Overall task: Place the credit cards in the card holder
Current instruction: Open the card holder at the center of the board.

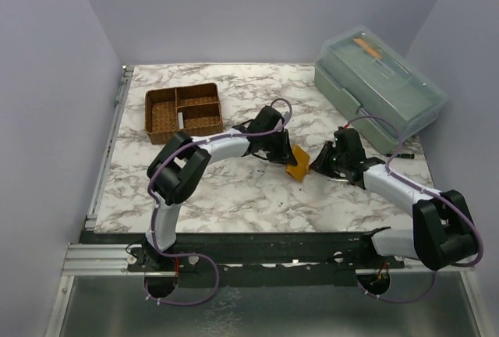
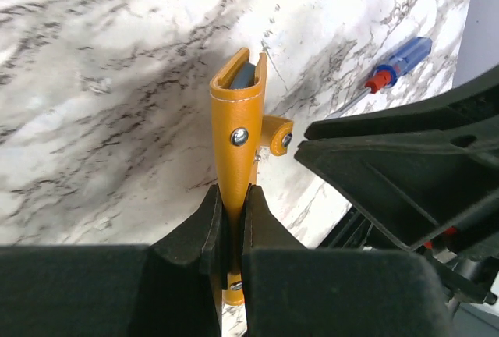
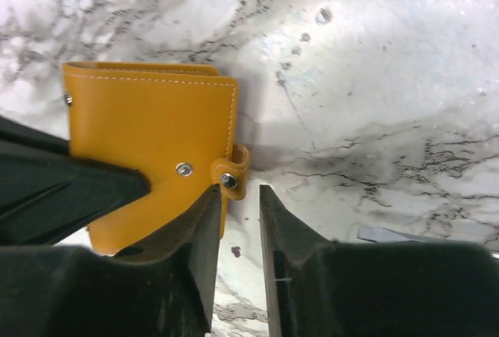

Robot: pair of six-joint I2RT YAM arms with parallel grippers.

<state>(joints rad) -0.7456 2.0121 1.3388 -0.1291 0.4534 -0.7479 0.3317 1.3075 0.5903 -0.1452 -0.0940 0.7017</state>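
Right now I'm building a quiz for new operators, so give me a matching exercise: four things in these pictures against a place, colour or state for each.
Things:
1. card holder
2. woven basket
3. lidded box
4. screwdriver

Descriptions:
a. far right, with a clear lid
b. clamped in the left pincer
c. far left, divided into compartments
d. blue handle, red collar

Pairs: 1-b, 2-c, 3-a, 4-d

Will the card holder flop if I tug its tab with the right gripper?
Probably stiff: the card holder juts straight from the left gripper without sagging. Its leaves gape at the free end, so tugging may splay them.
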